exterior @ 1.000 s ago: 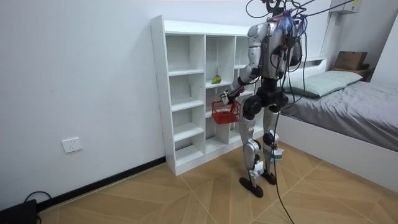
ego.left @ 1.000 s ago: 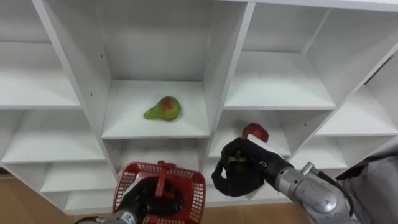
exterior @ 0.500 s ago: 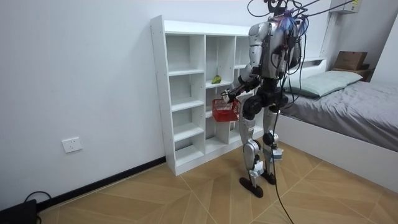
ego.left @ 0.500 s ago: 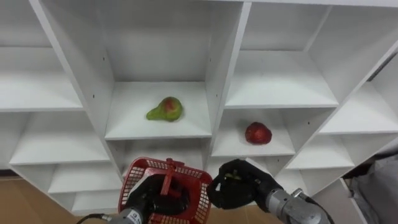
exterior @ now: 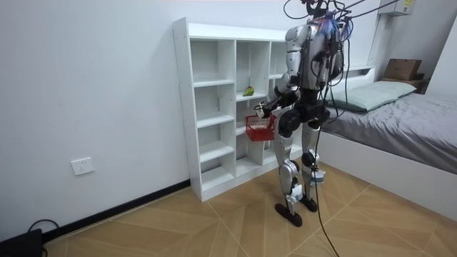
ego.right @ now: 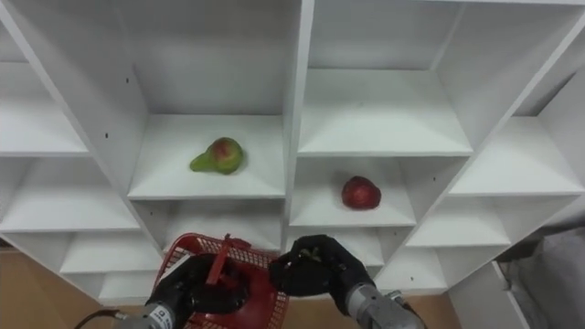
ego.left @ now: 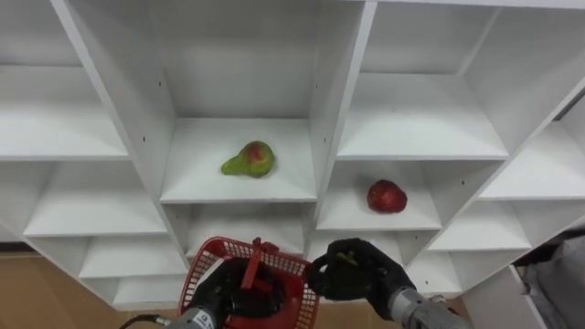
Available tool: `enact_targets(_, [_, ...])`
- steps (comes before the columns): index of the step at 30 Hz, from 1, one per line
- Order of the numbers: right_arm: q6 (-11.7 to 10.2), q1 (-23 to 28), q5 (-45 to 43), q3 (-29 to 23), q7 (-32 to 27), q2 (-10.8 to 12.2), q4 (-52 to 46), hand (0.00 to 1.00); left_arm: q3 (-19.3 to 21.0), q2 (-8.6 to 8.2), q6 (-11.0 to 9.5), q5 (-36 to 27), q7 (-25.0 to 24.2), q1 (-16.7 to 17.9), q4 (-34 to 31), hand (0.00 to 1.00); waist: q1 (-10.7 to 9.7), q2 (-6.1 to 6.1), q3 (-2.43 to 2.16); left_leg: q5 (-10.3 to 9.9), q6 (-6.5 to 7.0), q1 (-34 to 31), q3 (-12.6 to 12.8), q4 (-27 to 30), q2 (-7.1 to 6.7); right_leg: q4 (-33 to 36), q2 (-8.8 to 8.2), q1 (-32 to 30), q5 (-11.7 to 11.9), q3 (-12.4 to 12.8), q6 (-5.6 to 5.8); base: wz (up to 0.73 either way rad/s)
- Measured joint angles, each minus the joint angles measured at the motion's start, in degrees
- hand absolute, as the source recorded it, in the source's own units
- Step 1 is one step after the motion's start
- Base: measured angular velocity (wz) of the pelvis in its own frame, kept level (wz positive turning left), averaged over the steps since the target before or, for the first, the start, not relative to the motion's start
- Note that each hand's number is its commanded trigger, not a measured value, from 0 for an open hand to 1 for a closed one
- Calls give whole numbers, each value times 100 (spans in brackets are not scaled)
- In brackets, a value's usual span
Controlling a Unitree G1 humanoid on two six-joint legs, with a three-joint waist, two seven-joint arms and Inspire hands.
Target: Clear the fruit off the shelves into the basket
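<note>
2 fruits wait in the closet (ego.left: 340, 100): apple (ego.left: 387, 196) just above-right of the right hand (ego.left: 352, 271), whose grip I cannot tell; pear (ego.left: 249, 159), lying crosswise, above the left hand (ego.left: 224, 292) clasping the basket (ego.left: 196, 274) handle.

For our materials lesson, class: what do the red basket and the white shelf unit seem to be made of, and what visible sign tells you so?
Red basket: probably moulded plastic, with an even red colour throughout and walls formed as a regular open grid. White shelf unit: likely laminated or painted board, with smooth matt flat panels and small peg holes along the dividers; the core is hidden.
</note>
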Motion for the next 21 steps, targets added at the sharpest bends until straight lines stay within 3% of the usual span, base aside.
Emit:
enact_targets(6, [0,1,143,89,-35,1,6,100,-84,-8,2,8,-1,0,0,100,-22,33,14,0,0,-12,-25,-13,-1,-6,-7,-5,-2,-66,3,2])
enact_targets(16, [1,1,288,159,-41,1,71,100,-158,-31,21,12,-12,11,4,100,-14,103,-44,0,0,-28,-83,-15,-6,7,-20,24,-2,-146,3,2])
enact_targets(21, [15,-5,324,176,-106,4,158,100,-195,-28,137,7,-27,13,5,100,-1,93,-56,2,3,-101,-151,32,-27,6,-43,-5,-3,-193,4,5])
